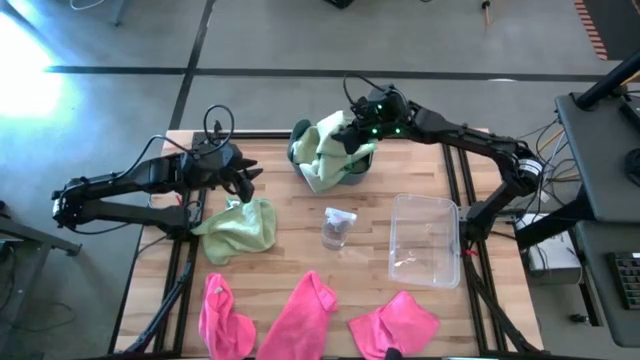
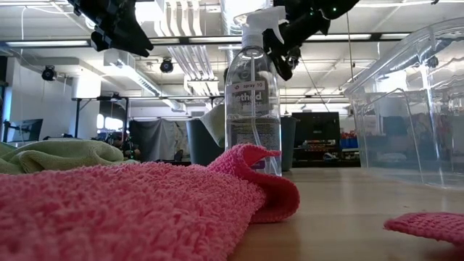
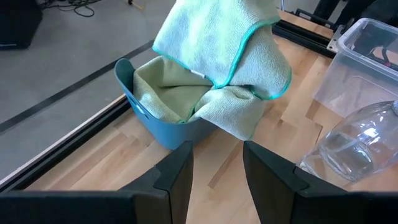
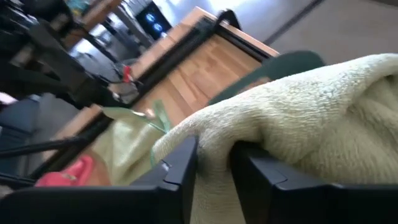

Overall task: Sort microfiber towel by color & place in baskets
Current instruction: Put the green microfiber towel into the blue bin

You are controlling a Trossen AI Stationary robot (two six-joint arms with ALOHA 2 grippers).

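Gripping a soft, light green towel (image 1: 330,140) mid-fold, R gripper (image 1: 352,138) is lowering it into teal basket (image 3: 149,115) w/ L gripper (image 1: 243,183) released.

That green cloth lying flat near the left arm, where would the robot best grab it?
Probably from straight above, pinching a raised fold of the green cloth near its top edge, just below the open left hand. It lies crumpled, so the ridges give the fingers something to close on.
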